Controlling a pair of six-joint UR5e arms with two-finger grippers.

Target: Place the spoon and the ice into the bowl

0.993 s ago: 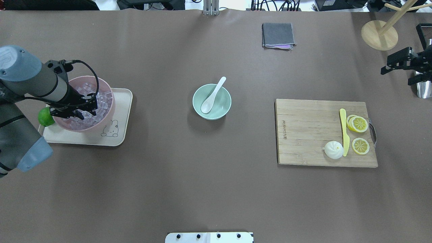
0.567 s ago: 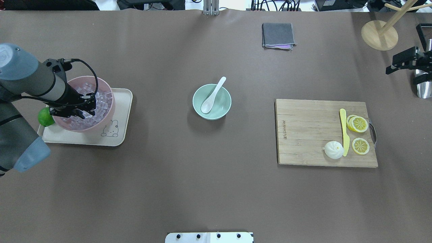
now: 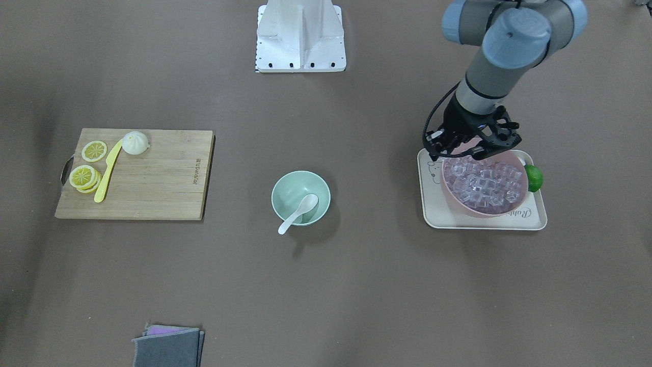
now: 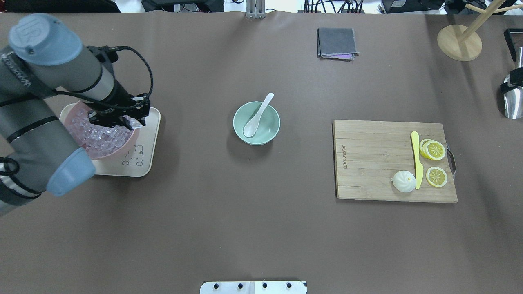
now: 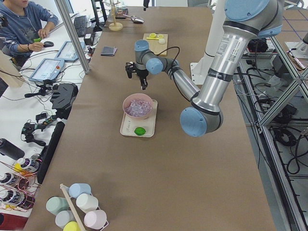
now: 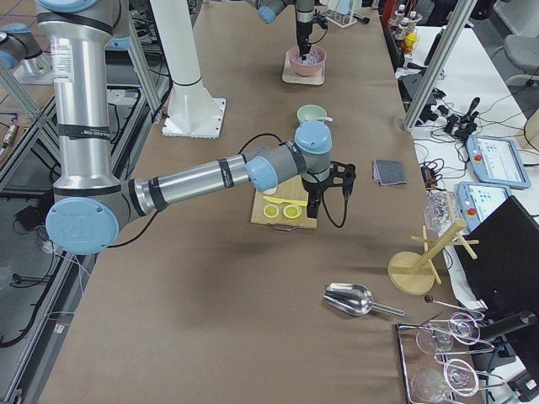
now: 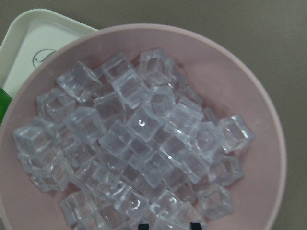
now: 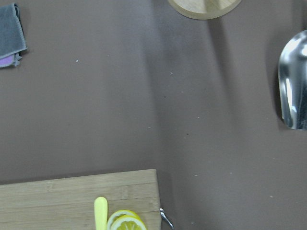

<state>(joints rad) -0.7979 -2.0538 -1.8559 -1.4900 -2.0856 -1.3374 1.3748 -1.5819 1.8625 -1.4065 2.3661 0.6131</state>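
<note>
Spoon [image 4: 255, 116]: laid in mint bowl [image 4: 270, 127], handle over the rim.
Ice [image 7: 139, 124]: heaped in pink bowl [image 7: 259, 96] on tray [image 4: 149, 139].
Left gripper [image 4: 117, 122]: held above the ice; fingers partly open, most likely gripping a cube.
Right gripper [image 6: 312, 210]: fingers wide open.

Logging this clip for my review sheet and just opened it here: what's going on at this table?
The left gripper hovers over the pink bowl of ice cubes on the tray, near the rim; it most likely holds a cube. The spoon already lies in the mint-green bowl, which has no ice yet. The right arm is off at the table's right end, touching nothing of the task.
</note>
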